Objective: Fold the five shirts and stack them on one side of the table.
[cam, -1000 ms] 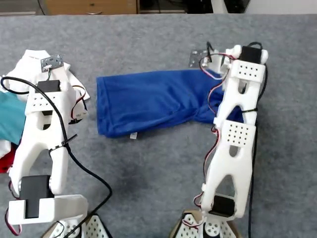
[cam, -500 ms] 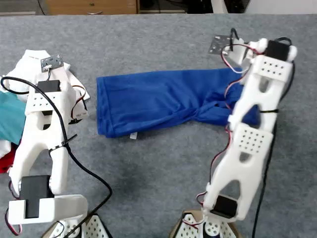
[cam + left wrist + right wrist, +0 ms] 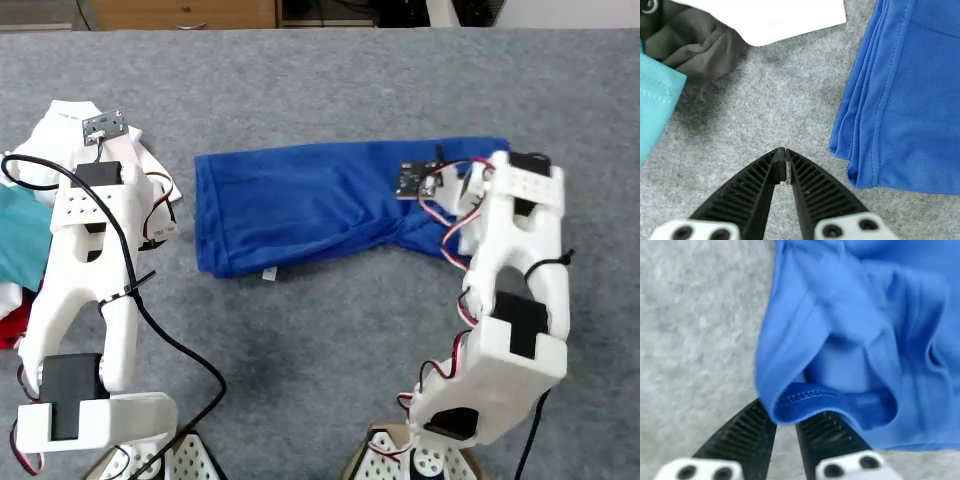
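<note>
A blue shirt lies lengthwise across the middle of the table, folded along its length, its right end bunched. My right gripper is over that bunched end. In the right wrist view it is shut on a rolled hem of the blue shirt, lifted off the grey surface. My left gripper is shut on nothing, over bare table just left of the blue shirt's near left corner. A pile of other shirts, white, teal and red, sits at the left edge.
White cloth, dark cloth and teal cloth lie just beyond the left gripper. The left arm stands beside the pile. Grey table stretches bare in front of the blue shirt.
The right arm moved a little to the right, then came back toward the near side and left over the shirt's end. The left arm has kept still.
</note>
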Robot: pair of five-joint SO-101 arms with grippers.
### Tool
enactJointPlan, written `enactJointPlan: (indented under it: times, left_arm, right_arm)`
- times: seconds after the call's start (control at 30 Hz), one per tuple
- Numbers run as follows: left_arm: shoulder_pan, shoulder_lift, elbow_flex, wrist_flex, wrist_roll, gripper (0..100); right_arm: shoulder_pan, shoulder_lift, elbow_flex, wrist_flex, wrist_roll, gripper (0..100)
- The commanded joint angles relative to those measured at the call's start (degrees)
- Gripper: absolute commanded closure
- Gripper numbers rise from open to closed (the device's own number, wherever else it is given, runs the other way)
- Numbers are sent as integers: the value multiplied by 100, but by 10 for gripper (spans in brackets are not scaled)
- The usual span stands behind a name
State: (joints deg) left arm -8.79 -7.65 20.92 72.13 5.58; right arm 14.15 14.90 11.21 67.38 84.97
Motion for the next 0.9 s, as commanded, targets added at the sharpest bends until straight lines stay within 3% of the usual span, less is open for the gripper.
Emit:
enactJointPlan:
  times: [0.0, 0.43, 0.87]
  left_arm:
    - [9, -215, -325, 26, -26, 981]
    - [9, -215, -290, 44, -26, 981]
    - [9, -224, -290, 18, -26, 981]
  right_arm:
    - [-127, 453, -391, -448, -325, 996]
    - [224, 2237, -4022, 18, -826, 996]
    - [910, 3073, -4356, 387, -888, 995]
